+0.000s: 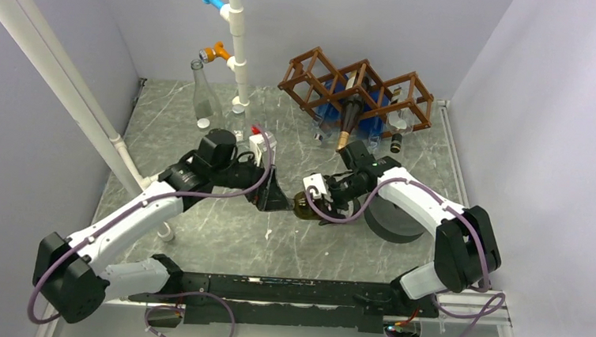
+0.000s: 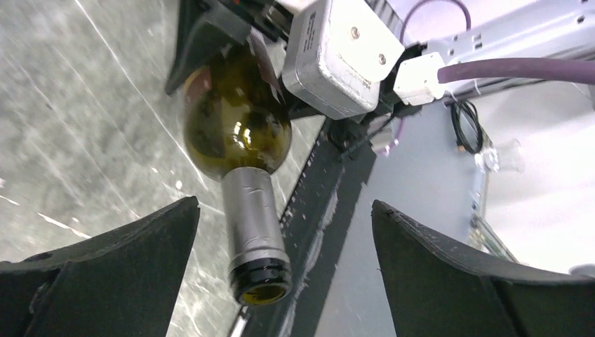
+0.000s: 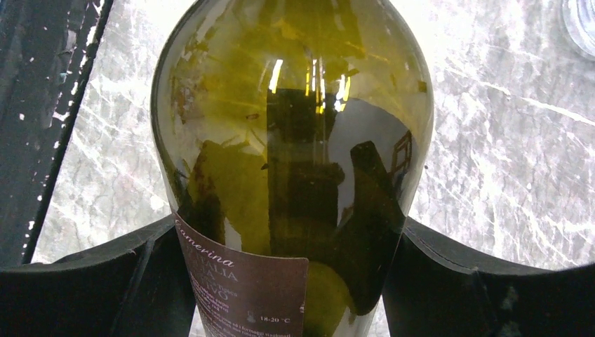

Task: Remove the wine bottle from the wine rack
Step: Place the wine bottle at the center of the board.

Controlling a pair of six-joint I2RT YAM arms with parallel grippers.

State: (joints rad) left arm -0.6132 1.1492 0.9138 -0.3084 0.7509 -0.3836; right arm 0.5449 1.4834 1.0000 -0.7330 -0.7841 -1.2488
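From above, the wine bottle (image 1: 303,207) is nearly swallowed between the two arms at mid-worktop (image 1: 219,238), well apart from the wine rack (image 1: 356,89) at the back right. Only a dark olive patch of it shows. The left wrist view gives what that hides: the grey-foiled neck and open mouth point toward the lens, and the left tool (image 2: 284,207) is spread wide on either side, touching nothing. The right wrist view crops off neck and base and cuts the label (image 3: 242,288) short, but the right tool (image 3: 288,242) pinches the bottle's body. Whether the glass rests on the worktop, I can't tell.
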